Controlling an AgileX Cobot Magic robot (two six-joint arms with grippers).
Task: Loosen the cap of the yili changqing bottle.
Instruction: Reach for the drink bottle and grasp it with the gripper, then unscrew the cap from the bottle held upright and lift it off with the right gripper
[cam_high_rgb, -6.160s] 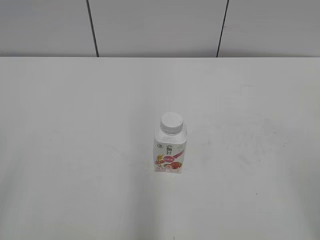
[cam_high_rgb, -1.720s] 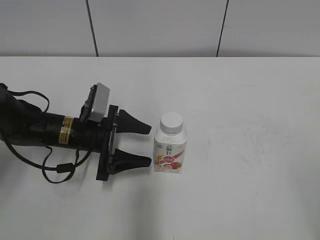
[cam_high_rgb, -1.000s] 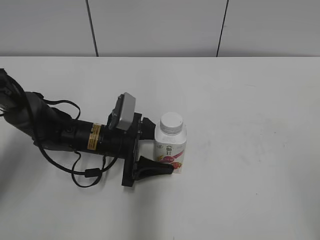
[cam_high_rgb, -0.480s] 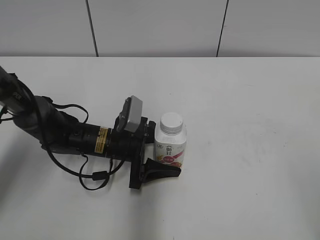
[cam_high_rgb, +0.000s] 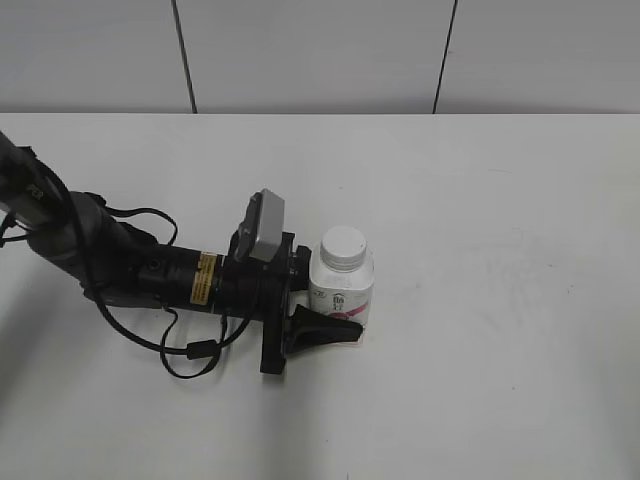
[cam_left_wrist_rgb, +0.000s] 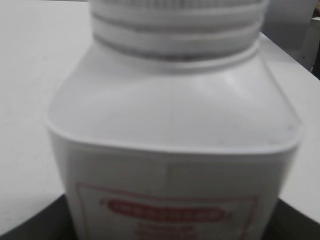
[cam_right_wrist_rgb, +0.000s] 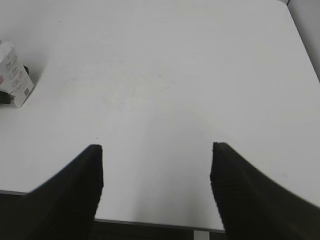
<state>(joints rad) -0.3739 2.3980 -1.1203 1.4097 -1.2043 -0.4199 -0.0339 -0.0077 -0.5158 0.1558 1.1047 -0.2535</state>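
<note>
The yili changqing bottle stands upright at the middle of the white table, with its white cap on. My left gripper reaches in from the left and is closing around the bottle's body. Its near finger is closing on the lower front over the label, and the far finger is hidden behind the bottle. In the left wrist view the bottle fills the frame, the cap's ribbed rim is at the top, and the gripper shows as dark fingers at both bottom corners. My right gripper is open and empty, far from the bottle.
The white table runs to a grey panelled wall at the back. The left arm's black cable loops on the table. The table's near edge lies under my right gripper.
The left arm came in from the left with open jaws, slid them around the bottle, and the near finger is closing on the bottle's front. The bottle has stayed in place.
</note>
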